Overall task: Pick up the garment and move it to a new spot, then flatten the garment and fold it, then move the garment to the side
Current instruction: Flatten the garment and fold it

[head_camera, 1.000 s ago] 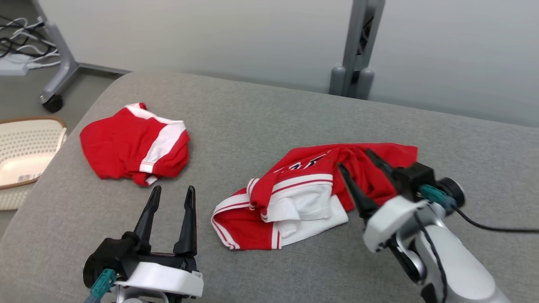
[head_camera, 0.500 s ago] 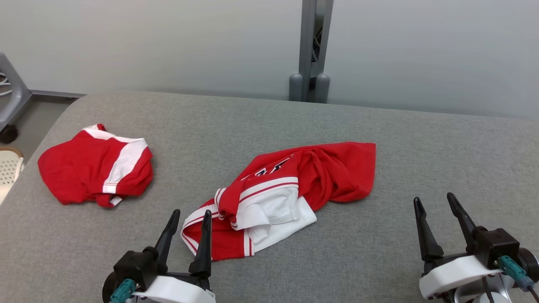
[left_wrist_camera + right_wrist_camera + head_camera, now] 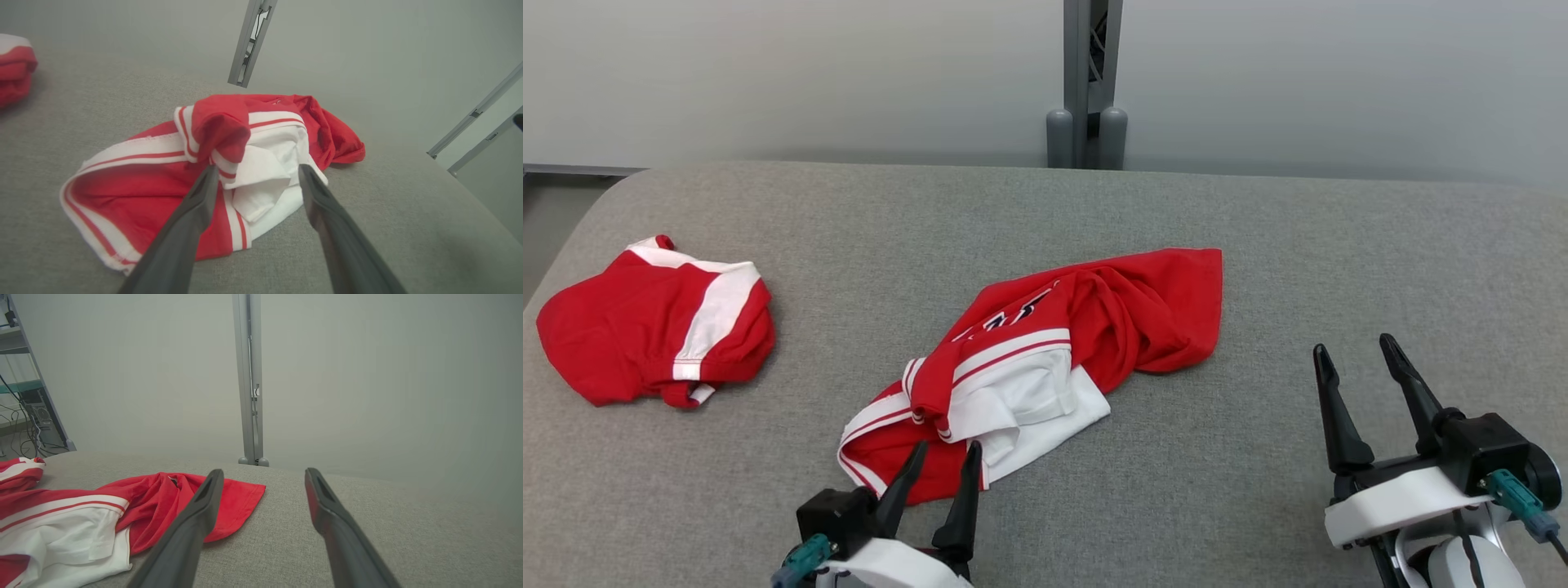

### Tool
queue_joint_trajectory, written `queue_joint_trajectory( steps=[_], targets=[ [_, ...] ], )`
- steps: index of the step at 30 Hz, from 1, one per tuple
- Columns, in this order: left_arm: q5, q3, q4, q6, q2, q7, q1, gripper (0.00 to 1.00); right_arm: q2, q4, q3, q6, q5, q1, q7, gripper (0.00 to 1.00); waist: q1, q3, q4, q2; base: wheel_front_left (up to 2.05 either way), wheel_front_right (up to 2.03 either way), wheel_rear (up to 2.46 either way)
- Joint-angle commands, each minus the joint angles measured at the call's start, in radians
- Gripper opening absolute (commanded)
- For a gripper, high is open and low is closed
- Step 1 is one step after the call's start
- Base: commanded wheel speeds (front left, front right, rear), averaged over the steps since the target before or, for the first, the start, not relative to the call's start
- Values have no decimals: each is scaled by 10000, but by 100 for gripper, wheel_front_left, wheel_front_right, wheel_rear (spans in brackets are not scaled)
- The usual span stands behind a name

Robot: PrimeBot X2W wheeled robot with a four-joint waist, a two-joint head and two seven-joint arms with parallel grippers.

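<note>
- The crumpled red-and-white garment [image 3: 1143, 318] lies in the middle of the grey table [image 3: 1258, 474]; it looks soft, light and floppy.
- The left claw [image 3: 947, 447] is open at the garment's 7 o'clock hem, which is probably the best place to grip.
- The right claw [image 3: 1352, 345] is open and empty at 4 o'clock, well apart from the garment.

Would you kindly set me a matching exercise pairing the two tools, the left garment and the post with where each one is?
Things:
1. left tool
2. right tool
3. left garment
4. post

Places:
A. behind the far edge of the table
B. open, over bare table, clear of both garments
C. open, tips at the near edge of the middle garment
D. near the table's left end

Pairs: 1-C; 2-B; 3-D; 4-A
</note>
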Motion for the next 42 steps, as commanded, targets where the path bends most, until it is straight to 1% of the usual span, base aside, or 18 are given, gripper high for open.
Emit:
queue_joint_trajectory(
  steps=[1, 3, 6, 14, 15, 16, 20, 23, 25, 26, 28, 32, 34, 39, 42],
  targets=[
    [-191, -63, 276, 228, 52, -14, -427, 100, -40, -38, 35, 1, 76, -94, -57, 100, 0, 175, -156, -1, 0, 0, 0],
    [-543, -115, 620, 402, 54, -12, -689, 100, -41, -60, 71, 1, 114, -140, -58, 100, 0, 296, -262, -1, 0, 0, 0],
    [-821, -215, 1142, 517, 50, -12, -1167, 100, -42, -69, 78, 1, 133, -175, -59, 100, 0, 452, -449, -1, 0, 0, 0],
    [-1183, -184, 2036, 268, 52, -12, -2121, 100, -39, -70, 47, 1, 156, -336, -55, 100, 0, 653, -817, -1, 0, 0, 0],
    [-1157, -77, 2039, 262, 52, -14, -2281, 29, -41, -66, 59, 1, 146, -350, -55, 100, 0, 661, -863, -1, 0, 0, 0],
    [-1173, 32, 1979, 213, 63, -14, -2414, 0, -37, -59, 77, 1, 165, -361, -56, 100, 0, 673, -907, -1, 0, 0, 0],
    [-819, 370, 1497, -159, 49, -12, -2745, 0, -40, -51, 92, 1, 270, -371, -56, 100, 0, 652, -1057, -1, 0, 0, 0],
    [-425, 754, 638, -405, 54, -12, -2944, 0, -38, -45, 115, 1, 347, -394, -55, 100, 0, 593, -1197, -1, 0, 0, 0],
    [57, 1048, -127, -466, 51, -12, -3022, 0, -41, -57, 109, 1, 400, -405, -56, 100, 0, 535, -1326, -1, 0, 0, 0],
    [231, 1206, -437, -470, 54, -11, -2960, 0, -43, -57, 104, 1, 460, -405, -55, 100, 0, 486, -1408, -1, 0, 0, 0],
    [280, 1492, -770, -293, 60, -11, -2662, 0, -38, -21, 163, 1, 540, -404, -55, 100, 0, 386, -1605, -1, 0, 0, 0],
    [565, 1471, -829, -293, 91, -12, -2228, 0, -40, -12, 140, 1, 728, -319, -55, 100, 0, 272, -1834, -1, 0, 0, 0],
    [699, 1504, -885, -329, 158, -12, -1985, 0, -37, -11, 122, 1, 746, -244, -55, 100, 0, 253, -1854, -1, 0, 0, 0],
    [981, 1493, -1100, -375, 124, -12, -1645, 0, -40, -33, 18, 1, 785, -135, -55, 100, 0, 195, -1750, -1, 0, 0, 0],
    [1072, 1486, -1162, -337, 98, -12, -1518, 0, -41, -43, 48, 1, 786, -143, -55, 100, 0, 152, -1660, -1, 0, 0, 0]
  ],
)
